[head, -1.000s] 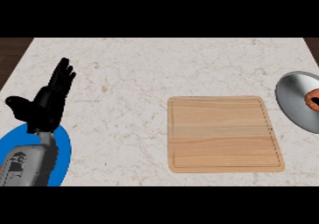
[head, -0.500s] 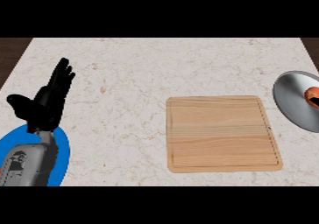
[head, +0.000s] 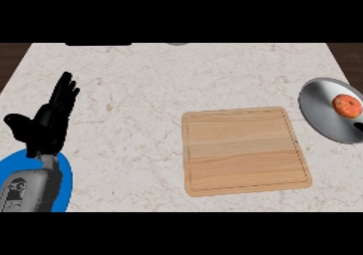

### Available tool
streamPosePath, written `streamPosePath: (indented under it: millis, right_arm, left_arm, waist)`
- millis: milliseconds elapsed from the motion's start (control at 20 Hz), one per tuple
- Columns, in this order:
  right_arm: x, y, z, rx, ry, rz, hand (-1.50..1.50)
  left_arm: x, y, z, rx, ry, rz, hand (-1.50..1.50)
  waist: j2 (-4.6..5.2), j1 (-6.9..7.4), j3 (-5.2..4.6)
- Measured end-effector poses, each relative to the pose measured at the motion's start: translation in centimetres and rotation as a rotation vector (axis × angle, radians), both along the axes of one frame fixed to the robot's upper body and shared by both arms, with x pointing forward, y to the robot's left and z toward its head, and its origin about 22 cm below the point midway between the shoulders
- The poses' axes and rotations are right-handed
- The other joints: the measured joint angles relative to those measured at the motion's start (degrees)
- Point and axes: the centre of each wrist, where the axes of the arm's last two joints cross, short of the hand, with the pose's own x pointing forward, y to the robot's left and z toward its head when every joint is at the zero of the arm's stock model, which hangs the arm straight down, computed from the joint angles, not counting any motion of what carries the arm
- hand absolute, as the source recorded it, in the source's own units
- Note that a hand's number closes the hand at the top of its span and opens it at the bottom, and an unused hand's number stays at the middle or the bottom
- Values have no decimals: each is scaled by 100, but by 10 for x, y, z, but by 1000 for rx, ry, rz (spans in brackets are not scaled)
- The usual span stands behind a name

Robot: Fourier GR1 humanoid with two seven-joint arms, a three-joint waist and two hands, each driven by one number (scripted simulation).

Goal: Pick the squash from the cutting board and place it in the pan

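The squash [head: 347,105] – a small orange-red round thing – is seen lying in the pan [head: 321,113], toward the pan's 1 o'clock side. The pan, grey and round, is set at the counter's 3 o'clock edge and is partly cut off by the view's right border; a dark strip, a fingertip of the right hand, is seen at its lower right. The cutting board [head: 245,151], pale wood with a grooved rim, is placed just left of the pan, apart from it, with nothing on it. The marble counter [head: 162,84] is spread beneath everything. At 9 o'clock the left hand [head: 48,122] is held open and upright – fingers straight, pointing toward 12, thumb spread to the left, nothing grasped. Beneath its grey forearm [head: 26,191] a blue plate [head: 63,174] is partly hidden at 7 o'clock.
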Motion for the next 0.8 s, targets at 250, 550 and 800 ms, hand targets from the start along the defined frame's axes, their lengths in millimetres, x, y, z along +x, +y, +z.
streamPosePath:
  millis: [250, 550, 800]
  right_arm:
    - [-31, -5, -12, 14, -47, 69, -150]
    - [-71, 3, -19, 11, -69, 97, -150]
    - [-105, 24, -12, 3, -36, 113, -150]
  left_arm:
    - [-4, 8, 2, 0, 10, 23, 0]
    - [-9, 17, 4, 3, 13, 38, 0]
    - [-10, 17, -1, 4, 17, 30, 0]
  waist:
    - [-59, -133, -21]
    - [-85, -213, -37]
    - [-59, -201, -36]
